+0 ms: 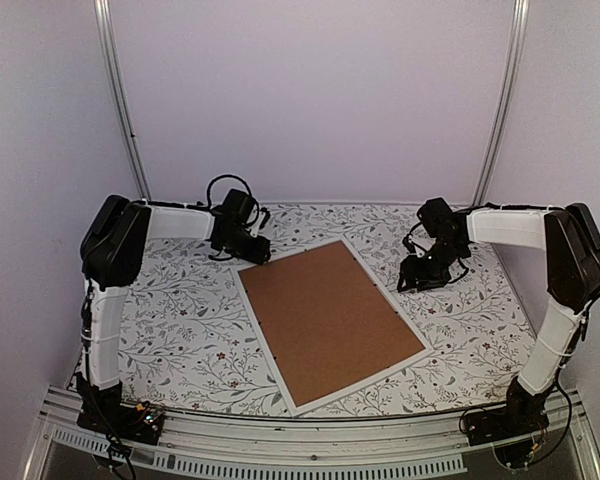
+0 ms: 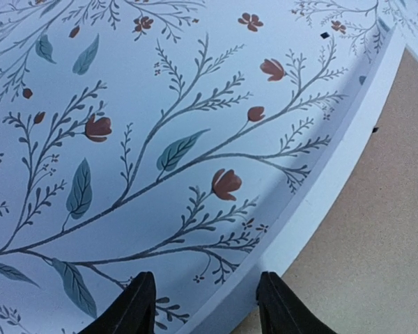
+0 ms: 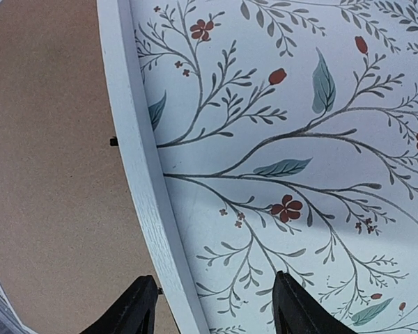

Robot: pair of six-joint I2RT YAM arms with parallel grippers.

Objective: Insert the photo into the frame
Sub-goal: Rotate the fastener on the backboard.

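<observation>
The frame [image 1: 263,340] lies flat on the bench [image 1: 180,330], turned at an angle, its white rim around a brown board [image 1: 327,315] that fills it.

The left hand [image 1: 254,256] is at the frame's far left corner. From its wrist, the fingers [image 2: 136,306] stand apart with nothing between them. The rim [image 2: 327,188] runs slantwise below, passing under the gap, with the board [image 2: 376,236] to the right and the flowered cloth to the left.

The right hand [image 1: 412,281] is just beside the frame's far right edge, over the cloth. Its fingers [image 3: 299,309] are also apart and hold nothing. From its wrist, the rim [image 3: 136,153] runs down the view and ends between the fingertips. One finger is over the board [image 3: 49,174] side and the other over the cloth. A small black tab [image 3: 113,141] sits at the rim's inner edge.

Whether either hand touches the rim cannot be told.
</observation>
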